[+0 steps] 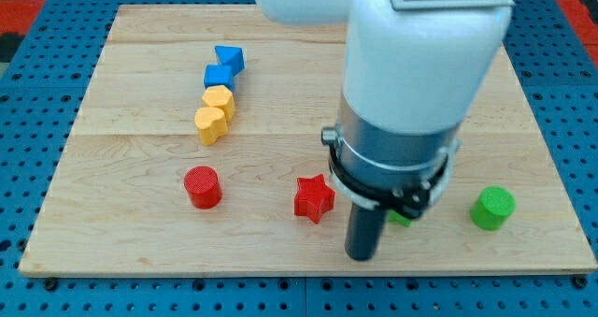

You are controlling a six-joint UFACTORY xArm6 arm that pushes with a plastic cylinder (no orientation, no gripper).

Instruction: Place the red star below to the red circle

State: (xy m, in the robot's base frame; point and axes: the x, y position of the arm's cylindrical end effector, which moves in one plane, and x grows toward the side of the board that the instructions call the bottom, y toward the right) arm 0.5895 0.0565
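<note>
Camera view, the only one. My tip (363, 257) sits near the view's bottom edge of the table (140, 252), under the big white arm housing. The end effector is a plain dark rod: no jaws, nothing to open or close, nothing gripped, and it touches no block right now.

Red star (314, 198): just to the view's left of my tip and slightly toward the view's top, close but apart, a small gap showing. Red circle (202, 187): further to the view's left of my tip, well past the star, roughly level with the star.

Also there: green cylinder (492, 208) to the view's right of my tip; a second green block (402, 218) right beside the rod, mostly hidden, shape unreadable. Two yellow blocks (215, 114) and two blue blocks (225, 64) sit far up-left, in a chain.

Handling, my judgement: star looks small, rigid and light, and should slide easily on smooth wood. No grasp is possible, push only. The points make it prone to spinning if hit off-centre, so contact should be on its view's-right side, aimed through the middle, driving it leftward and down toward the spot under the circle. Risk: clipping the circle.
</note>
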